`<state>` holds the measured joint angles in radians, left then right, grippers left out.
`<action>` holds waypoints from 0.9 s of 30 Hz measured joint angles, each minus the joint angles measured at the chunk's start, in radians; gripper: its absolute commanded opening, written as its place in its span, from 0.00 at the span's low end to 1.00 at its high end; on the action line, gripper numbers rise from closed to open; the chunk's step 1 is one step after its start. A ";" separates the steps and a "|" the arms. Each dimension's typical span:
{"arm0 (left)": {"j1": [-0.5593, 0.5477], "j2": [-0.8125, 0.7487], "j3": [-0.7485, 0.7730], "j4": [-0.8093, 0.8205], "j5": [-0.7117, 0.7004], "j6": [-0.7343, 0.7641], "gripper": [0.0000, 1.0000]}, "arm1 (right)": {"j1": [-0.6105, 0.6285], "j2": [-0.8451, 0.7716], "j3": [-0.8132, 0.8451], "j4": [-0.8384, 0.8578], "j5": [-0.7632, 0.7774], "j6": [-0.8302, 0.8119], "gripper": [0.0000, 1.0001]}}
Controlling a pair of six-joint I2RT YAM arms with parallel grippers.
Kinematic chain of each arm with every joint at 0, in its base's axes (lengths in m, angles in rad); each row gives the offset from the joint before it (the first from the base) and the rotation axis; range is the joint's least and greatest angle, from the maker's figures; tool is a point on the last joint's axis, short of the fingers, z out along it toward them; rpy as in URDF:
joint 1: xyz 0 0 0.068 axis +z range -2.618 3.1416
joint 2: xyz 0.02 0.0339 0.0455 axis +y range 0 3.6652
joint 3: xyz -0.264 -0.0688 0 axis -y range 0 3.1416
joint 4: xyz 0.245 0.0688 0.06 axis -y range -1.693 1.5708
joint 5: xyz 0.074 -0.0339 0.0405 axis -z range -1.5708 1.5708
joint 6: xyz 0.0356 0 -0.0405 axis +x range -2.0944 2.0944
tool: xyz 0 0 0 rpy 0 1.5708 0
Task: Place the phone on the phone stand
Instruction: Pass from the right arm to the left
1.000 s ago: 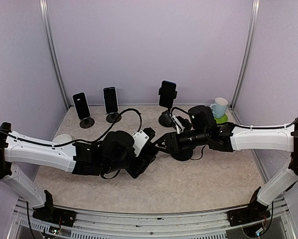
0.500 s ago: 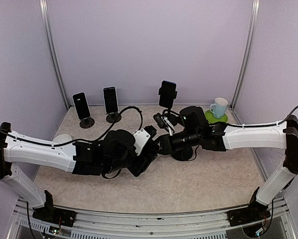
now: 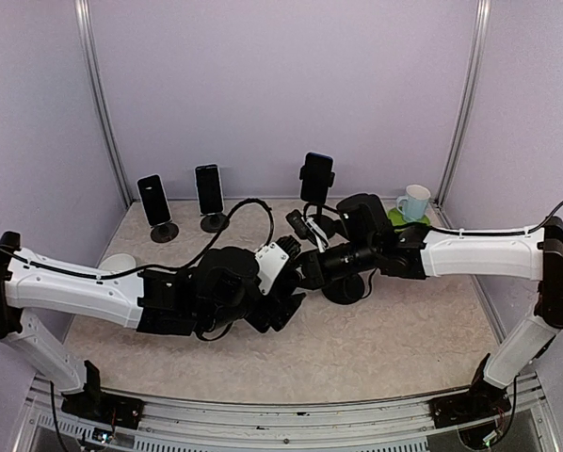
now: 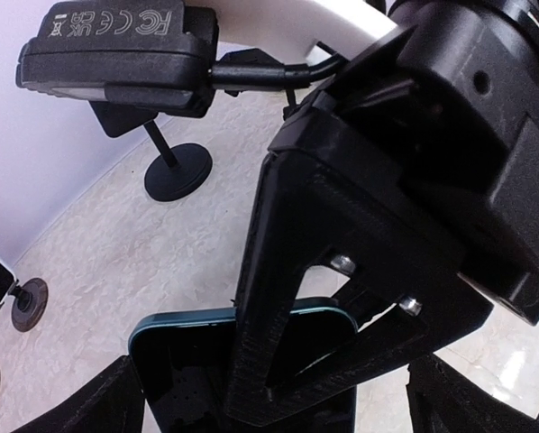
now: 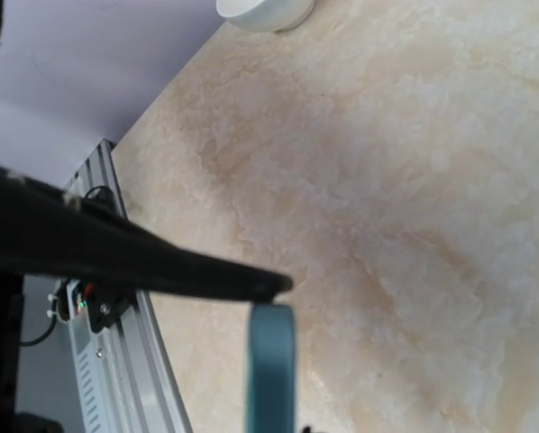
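Where the phone (image 4: 184,379) is: up off the table, over its middle, between my two hands.
Right gripper (image 3: 308,273): closed on the phone, one black finger laid across its dark face. In the right wrist view the teal rim shows edge-on.
Left gripper (image 4: 278,419): spread wide, a finger at each side of the phone, neither one pressing it as far as I can see.
Long axis: runs out from between my left fingers toward my right wrist, short top end foremost.
Phone stand (image 3: 345,294): I take the dark round base just under my right wrist for the free one. The three stands by the back wall each carry a phone already.
Nearer arm: the right, plainly. That base lies just below its hand, back along its own forearm.
Next, as I judge: left draws clear, right turns the phone upright over that base.
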<state>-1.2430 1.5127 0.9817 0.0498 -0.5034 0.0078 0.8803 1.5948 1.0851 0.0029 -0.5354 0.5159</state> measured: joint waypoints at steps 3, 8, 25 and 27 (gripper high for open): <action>0.002 -0.014 -0.001 0.003 0.025 0.008 0.99 | -0.013 -0.013 0.016 -0.043 -0.005 -0.046 0.00; 0.034 -0.098 -0.042 0.010 0.181 0.026 0.99 | -0.063 -0.063 0.026 -0.117 -0.055 -0.138 0.00; 0.267 -0.158 -0.108 0.051 0.918 0.010 0.91 | -0.116 -0.263 0.085 -0.423 -0.281 -0.576 0.00; 0.267 -0.122 -0.106 0.052 0.977 -0.005 0.87 | -0.110 -0.267 0.085 -0.433 -0.284 -0.608 0.00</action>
<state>-0.9764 1.3911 0.8757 0.1017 0.4736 0.0032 0.7704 1.3273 1.1702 -0.4301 -0.8196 -0.0917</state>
